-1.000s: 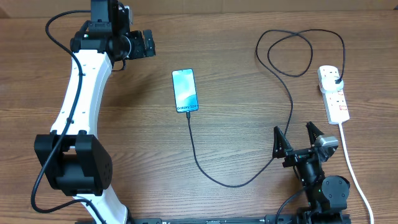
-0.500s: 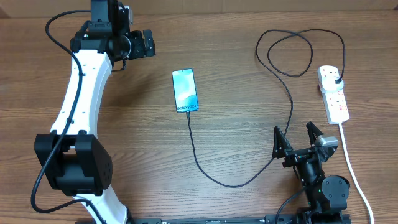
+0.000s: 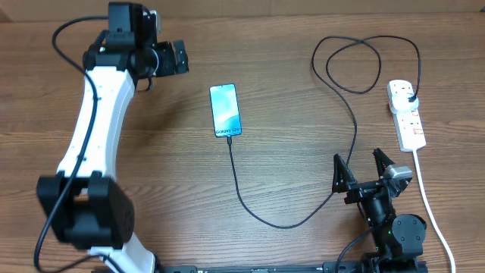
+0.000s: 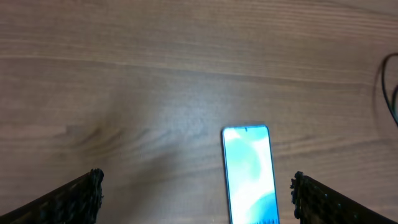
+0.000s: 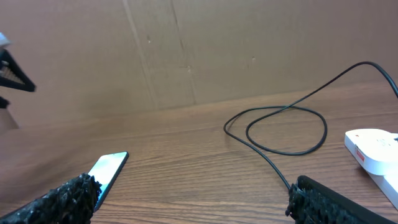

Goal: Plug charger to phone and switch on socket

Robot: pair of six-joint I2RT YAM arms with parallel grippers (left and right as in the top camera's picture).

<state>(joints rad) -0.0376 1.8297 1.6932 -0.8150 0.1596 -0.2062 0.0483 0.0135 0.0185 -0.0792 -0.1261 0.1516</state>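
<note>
Only my left arm has shifted since the earlier frame: its elbow has swung a touch toward 9 o'clock and the left claw has moved slightly. Everything else lies as it did. That left claw hangs wide and empty at 11 o'clock, and its wrist view looks down on the phone, which lies flat just left of the table's centre.

My right claw sits at 5 o'clock, also spread wide and holding nothing.

The charger runs from the phone's 6 o'clock edge, dips toward me, climbs past my right claw and loops at 1 o'clock. Its white plug is seated in the socket at 3 o'clock.

I judge the plugging-in done, though the connector tip is too small to confirm it is fully home. What remains is switching on. For that my right claw, the nearer one, must travel toward 2 o'clock, clear the cable and press a fingertip onto the red switch beside the plug.
</note>
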